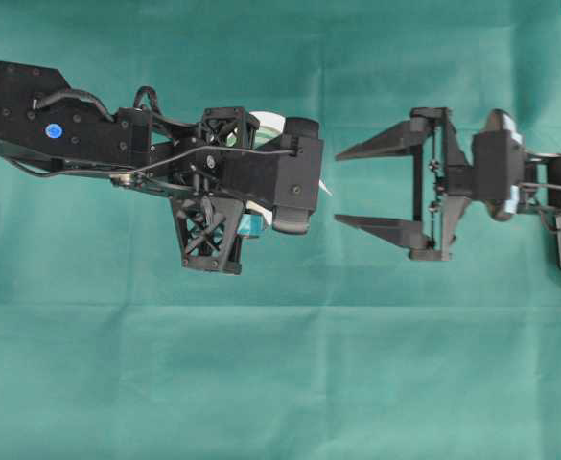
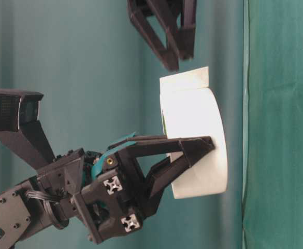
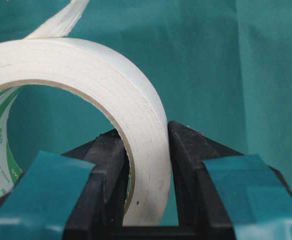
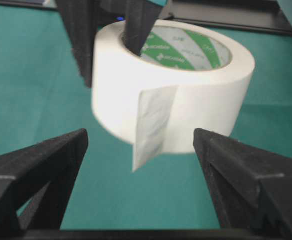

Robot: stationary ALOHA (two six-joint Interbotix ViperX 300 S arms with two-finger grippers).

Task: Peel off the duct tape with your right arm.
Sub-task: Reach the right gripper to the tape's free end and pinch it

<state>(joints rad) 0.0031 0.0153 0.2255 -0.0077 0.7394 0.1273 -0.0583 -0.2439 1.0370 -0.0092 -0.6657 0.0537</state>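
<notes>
Left gripper (image 3: 145,150) clamped on wall of duct tape (image 4: 185,95) roll, held above green bench (image 1: 280,383). Right gripper (image 1: 342,187) spread wide, facing loose strip end (image 4: 150,125), not touching.

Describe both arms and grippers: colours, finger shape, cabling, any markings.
Both arms are black. The left gripper has latticed finger mounts, teal tape on its fingers, black cables along the arm and a round blue sticker near the base end. The right gripper has plain black fingers tapering to points, untaped, with a white and light-blue module behind it and thin cables at the wrist.
</notes>
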